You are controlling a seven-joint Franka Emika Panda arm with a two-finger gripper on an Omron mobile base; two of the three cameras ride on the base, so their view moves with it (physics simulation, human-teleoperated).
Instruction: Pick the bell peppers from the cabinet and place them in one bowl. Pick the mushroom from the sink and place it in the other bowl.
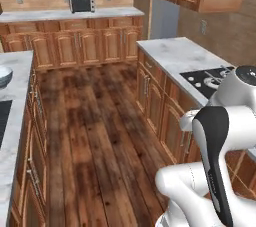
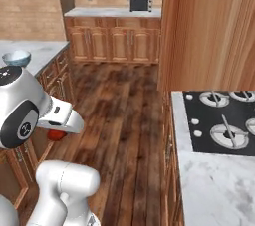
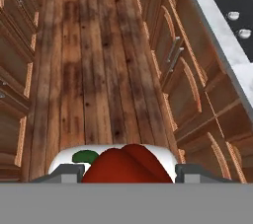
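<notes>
While the end effector [image 3: 127, 171] pinches a red bell pepper [image 3: 126, 166] above the floor [image 3: 94, 70], transport is underway; next, reach a bowl [image 2: 16, 58] on the worktop [image 2: 37, 51].

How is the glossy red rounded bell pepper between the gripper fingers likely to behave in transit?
The glossy red rounded bell pepper looks smooth, so it may slip. Its bulging shape suggests it would roll if dropped on the plank floor. It looks firm, filling the gap in the gripper, so squashing seems unlikely.

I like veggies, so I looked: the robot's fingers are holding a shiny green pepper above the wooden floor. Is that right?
Not quite: the glossy rounded pepper is red, with just a green stem. The hand view shows it between the fingers, above the brown plank floor.
</notes>
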